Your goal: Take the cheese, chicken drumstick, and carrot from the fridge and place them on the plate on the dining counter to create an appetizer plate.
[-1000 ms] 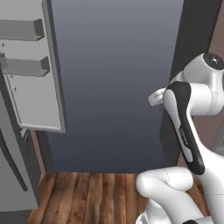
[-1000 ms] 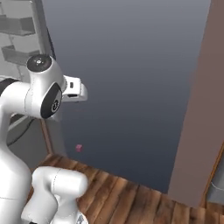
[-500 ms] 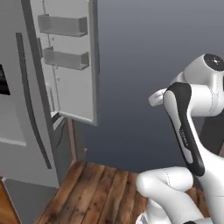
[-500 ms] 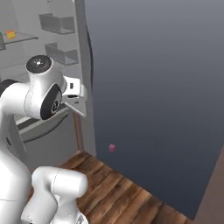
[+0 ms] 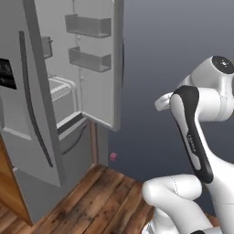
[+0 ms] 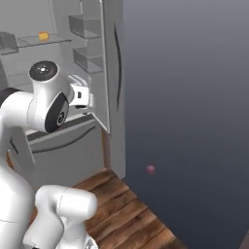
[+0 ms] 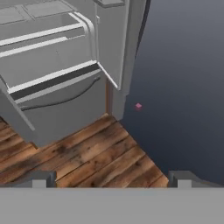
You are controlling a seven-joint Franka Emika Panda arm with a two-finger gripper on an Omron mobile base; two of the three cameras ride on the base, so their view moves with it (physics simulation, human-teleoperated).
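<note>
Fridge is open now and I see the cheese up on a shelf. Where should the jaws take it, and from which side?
The cheese sits on an upper glass shelf of the fridge, a small yellow-orange block, too small here to make out its faces. Probably come in level from the open front, above the shelf, with the open gripper and close the jaws across the two side faces.

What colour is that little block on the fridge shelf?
Orange-yellow cheese, best in the right base view.

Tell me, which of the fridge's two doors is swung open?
The door with two grey bins inside, on the fridge's right in the left base view. The door with the dark panel is open too.
</note>
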